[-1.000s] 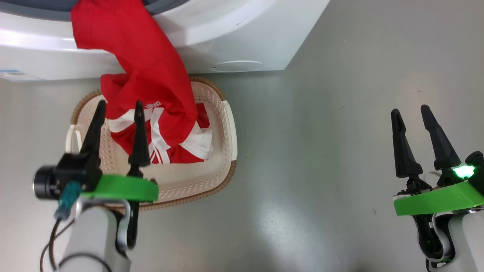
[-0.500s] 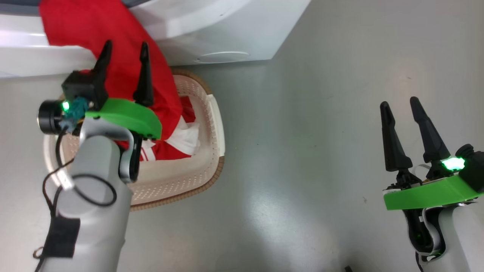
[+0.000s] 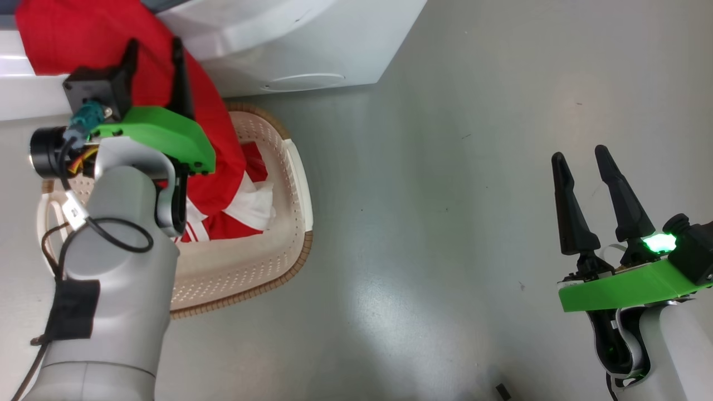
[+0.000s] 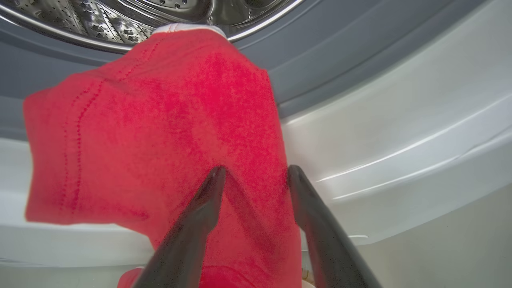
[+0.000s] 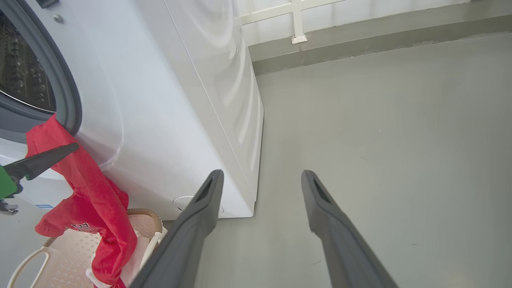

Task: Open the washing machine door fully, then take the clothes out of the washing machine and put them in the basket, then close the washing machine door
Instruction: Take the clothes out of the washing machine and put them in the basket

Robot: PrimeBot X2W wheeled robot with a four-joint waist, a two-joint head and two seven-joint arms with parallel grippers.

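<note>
One length of the clothes hangs from the washing machine mouth down into the basket; left gripper, nearer, stands parted astride it, right gripper wide, well away.

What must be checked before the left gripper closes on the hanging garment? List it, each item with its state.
1. left gripper aimed at the clothes: ok, its fingers point at the hanging part.
2. Left jaws apart: ok.
3. Clothes out of the washing machine: not ok, the top end lies over the seal at the edge of the drum.
4. basket under the clothes: ok, the lower end lies in it.
5. right gripper out of the way: ok, open over the floor.
</note>
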